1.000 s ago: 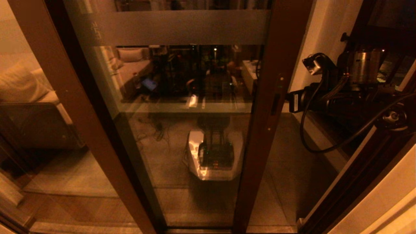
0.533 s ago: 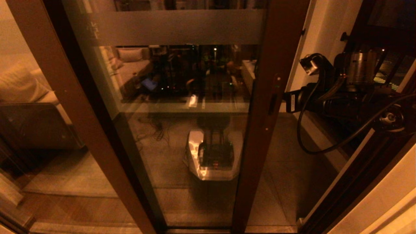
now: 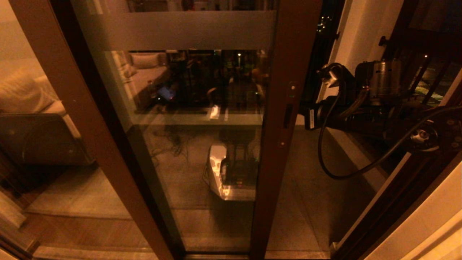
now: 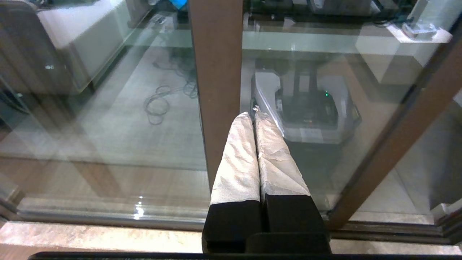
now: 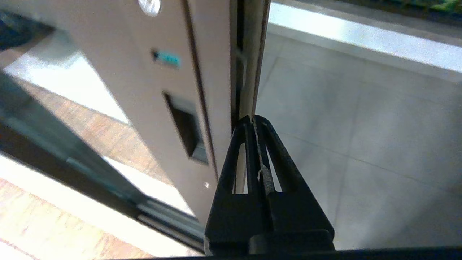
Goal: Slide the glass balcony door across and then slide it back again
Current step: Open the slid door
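One glass balcony door (image 3: 187, 119) fills the middle of the head view, its frosted band (image 3: 187, 30) near the top and a single recessed handle (image 3: 287, 115) in its right stile. The right gripper (image 5: 254, 121), fingers pressed together with nothing between them, touches the stile's edge just right of the handle. One brown-framed glass panel (image 3: 65, 108) stands to the left. The left gripper (image 4: 252, 115), also closed and empty, points at the glass just right of a frame post. A sofa (image 3: 36, 119) sits far left.
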Motion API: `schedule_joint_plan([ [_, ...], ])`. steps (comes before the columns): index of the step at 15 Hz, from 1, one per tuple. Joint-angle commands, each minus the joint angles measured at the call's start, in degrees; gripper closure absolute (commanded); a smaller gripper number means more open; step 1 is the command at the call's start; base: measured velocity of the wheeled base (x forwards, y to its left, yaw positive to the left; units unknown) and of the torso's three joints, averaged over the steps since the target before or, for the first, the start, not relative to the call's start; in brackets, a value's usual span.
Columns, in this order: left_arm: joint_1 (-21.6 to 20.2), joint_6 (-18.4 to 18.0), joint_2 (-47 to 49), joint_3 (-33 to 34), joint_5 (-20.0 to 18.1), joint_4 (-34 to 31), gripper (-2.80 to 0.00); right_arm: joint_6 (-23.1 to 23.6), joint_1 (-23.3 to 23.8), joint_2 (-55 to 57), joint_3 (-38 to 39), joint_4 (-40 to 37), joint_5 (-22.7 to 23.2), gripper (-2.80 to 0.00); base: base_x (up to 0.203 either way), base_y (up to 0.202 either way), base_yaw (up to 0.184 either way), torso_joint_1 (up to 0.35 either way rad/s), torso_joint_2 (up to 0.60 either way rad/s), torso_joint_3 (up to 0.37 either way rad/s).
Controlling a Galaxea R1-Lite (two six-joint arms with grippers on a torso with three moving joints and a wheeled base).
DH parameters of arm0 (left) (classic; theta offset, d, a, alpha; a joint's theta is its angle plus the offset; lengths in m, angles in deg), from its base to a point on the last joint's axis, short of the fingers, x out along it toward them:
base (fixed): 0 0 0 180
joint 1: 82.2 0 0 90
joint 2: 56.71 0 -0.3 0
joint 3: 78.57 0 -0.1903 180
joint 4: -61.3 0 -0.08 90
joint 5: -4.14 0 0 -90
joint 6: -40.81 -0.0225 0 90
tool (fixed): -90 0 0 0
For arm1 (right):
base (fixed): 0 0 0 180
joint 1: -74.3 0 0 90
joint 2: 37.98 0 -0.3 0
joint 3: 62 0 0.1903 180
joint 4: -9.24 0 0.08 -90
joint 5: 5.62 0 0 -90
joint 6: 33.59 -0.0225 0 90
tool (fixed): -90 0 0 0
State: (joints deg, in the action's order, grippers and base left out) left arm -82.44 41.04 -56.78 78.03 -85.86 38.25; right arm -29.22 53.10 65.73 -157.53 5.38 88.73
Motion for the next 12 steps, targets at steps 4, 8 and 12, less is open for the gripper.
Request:
schedule_joint_plan([
  [4, -0.02, 0.03, 0.07, 0.01, 0.0, 0.03, 0.0, -1.82, -3.81, 3.18, -0.03, 4.66, -5.12, 0.0, 0.0, 0.0, 0.0, 0.0, 0.0, 0.0],
  [8, -0.02, 0.03, 0.07, 0.02, 0.0, 0.03, 0.0, -1.83, -4.19, 3.26, 0.0, 4.93, -5.4, 0.0, 0.0, 0.0, 0.0, 0.0, 0.0, 0.0],
  [12, -0.02, 0.03, 0.07, 0.02, 0.0, 0.03, 0.0, -2.53, -3.75, 1.6, 0.78, 4.93, -5.4, 0.0, 0.0, 0.0, 0.0, 0.0, 0.0, 0.0],
])
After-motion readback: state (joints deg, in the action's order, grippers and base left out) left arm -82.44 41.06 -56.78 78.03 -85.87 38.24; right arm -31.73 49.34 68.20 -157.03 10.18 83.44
